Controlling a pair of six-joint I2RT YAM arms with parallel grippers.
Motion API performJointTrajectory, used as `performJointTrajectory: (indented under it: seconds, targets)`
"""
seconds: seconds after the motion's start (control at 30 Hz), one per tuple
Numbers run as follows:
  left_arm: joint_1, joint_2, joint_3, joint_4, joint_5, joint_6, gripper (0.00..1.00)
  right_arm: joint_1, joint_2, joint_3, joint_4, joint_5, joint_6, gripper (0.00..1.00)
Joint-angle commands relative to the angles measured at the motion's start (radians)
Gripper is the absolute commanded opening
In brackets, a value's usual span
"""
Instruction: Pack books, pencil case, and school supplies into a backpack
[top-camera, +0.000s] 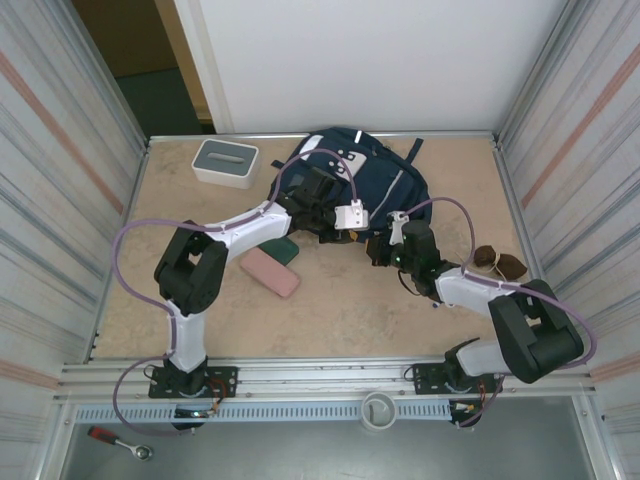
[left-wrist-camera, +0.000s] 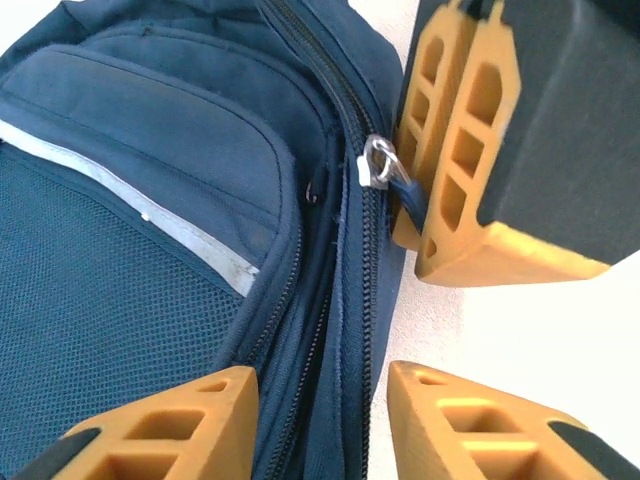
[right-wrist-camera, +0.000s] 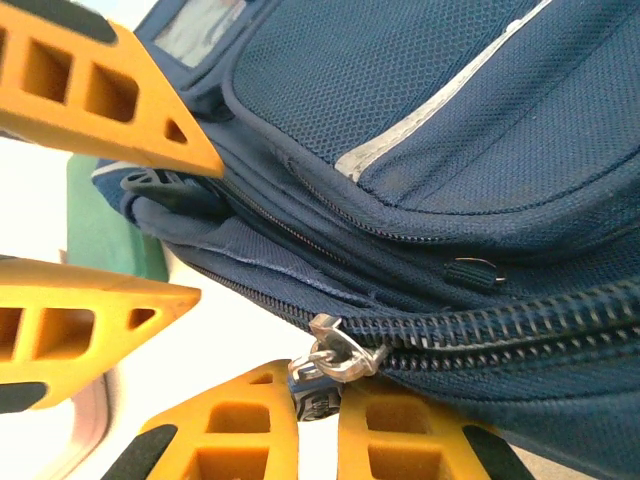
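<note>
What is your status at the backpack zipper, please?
Right gripper shut on zipper pull. Left gripper open, astride backpack edge. Pink case on table, outside backpack.

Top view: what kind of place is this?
Probably a robot test booth, not a home or classroom: a table walled by ribbed metal panels, a left arm and a right arm bolted to a rail at its near edge, and a wrench by the rail.

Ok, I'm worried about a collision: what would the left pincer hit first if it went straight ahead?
Most likely the zippered edge of the backpack, lying between the open fingers of the left pincer. Beyond it sit the zipper pull and the right pincer. Depth is unclear.
</note>
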Motion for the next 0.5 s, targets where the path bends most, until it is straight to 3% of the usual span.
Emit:
performJointTrajectory:
  seconds: [0.0, 0.07, 0.17, 0.47]
  targets:
    - [0.013, 0.004, -0.007, -0.007, 0.032, 0.008, 0.40, 0.002, -0.054, 0.027, 0.069, -0.025, 0.034, 0.00]
    - [0.014, 0.002, -0.011, -0.015, 0.041, 0.018, 0.49, 0.002, -0.059, 0.030, 0.070, -0.024, 0.047, 0.00]
    - [0.014, 0.006, -0.021, -0.011, 0.040, 0.026, 0.50, 0.002, -0.060, 0.036, 0.076, -0.025, 0.060, 0.00]
    - [0.022, -0.007, -0.020, -0.001, -0.008, 0.013, 0.12, 0.001, -0.073, 0.050, -0.002, 0.042, 0.074, 0.00]
